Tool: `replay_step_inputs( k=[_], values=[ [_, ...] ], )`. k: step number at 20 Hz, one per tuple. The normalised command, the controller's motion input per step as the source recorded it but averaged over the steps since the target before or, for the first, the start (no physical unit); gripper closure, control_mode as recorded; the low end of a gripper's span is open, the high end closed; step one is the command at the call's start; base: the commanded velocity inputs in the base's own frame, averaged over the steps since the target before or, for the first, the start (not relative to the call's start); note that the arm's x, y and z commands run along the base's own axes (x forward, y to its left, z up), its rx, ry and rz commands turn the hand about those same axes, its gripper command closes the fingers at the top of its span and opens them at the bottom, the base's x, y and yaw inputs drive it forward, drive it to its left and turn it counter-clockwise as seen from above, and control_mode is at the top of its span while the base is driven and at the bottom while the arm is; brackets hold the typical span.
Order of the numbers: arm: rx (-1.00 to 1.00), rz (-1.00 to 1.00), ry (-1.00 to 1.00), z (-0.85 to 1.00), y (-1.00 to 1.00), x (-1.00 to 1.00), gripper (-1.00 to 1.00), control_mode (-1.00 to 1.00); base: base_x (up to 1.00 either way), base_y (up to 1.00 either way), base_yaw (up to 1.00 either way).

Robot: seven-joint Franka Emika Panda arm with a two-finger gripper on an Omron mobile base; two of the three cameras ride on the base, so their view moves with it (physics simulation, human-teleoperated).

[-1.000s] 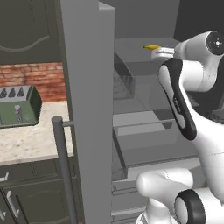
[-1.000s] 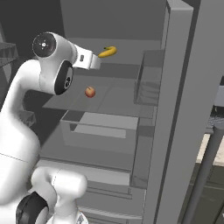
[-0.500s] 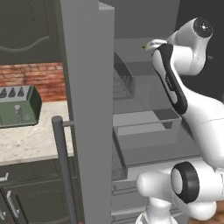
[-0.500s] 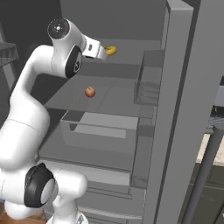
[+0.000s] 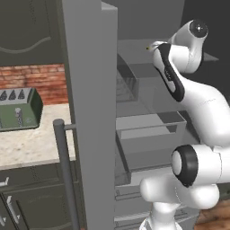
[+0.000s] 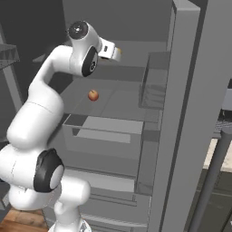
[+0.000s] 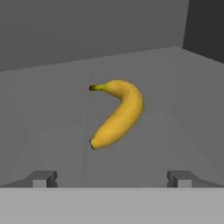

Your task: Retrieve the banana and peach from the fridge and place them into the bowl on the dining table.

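The yellow banana [image 7: 118, 113] lies curved on the fridge's upper shelf [image 7: 183, 109], dark tips to the left, straight ahead of my gripper [image 7: 112, 179]. The gripper is open, its fingertips [image 7: 43, 178] wide apart and short of the fruit, with nothing between them. From the right base view my hand [image 6: 108, 48] reaches over that top shelf and covers most of the banana. The orange-red peach [image 6: 93, 95] rests one shelf lower, below and left of the hand. The grey fridge [image 6: 136, 77] stands with its doors swung out. The bowl and dining table are out of view.
An open fridge door [image 5: 90, 112] with a long bar handle [image 5: 65, 175] stands left of the arm, the other door [image 6: 190, 113] to the right with door bins [image 6: 152, 86]. A clear drawer [image 6: 108, 129] sits below the peach. A green toaster [image 5: 18, 110] stands on the stone counter [image 5: 31, 143].
The arm has stretched up and forward into the fridge, carrying the hand to the top shelf until it covers the banana in both base views. The peach has stayed put.
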Motion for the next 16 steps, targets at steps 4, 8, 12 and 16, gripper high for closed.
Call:
replay_step_inputs(
  k=[4,8,12,16],
  values=[
    [-0.01,-0.05,0.04,0.00,-0.07,0.78,-1.00,-1.00,0.00,0.00,0.00],
    [0.00,-0.06,0.04,0.00,0.00,0.78,-1.00,-1.00,0.00,0.00,0.00],
    [0.00,-0.05,0.03,-0.08,-0.02,0.62,-1.00,-1.00,0.00,0.00,0.00],
    [0.00,-0.07,0.04,-0.20,-0.09,0.40,-1.00,-1.00,0.00,0.00,0.00]
  ],
)
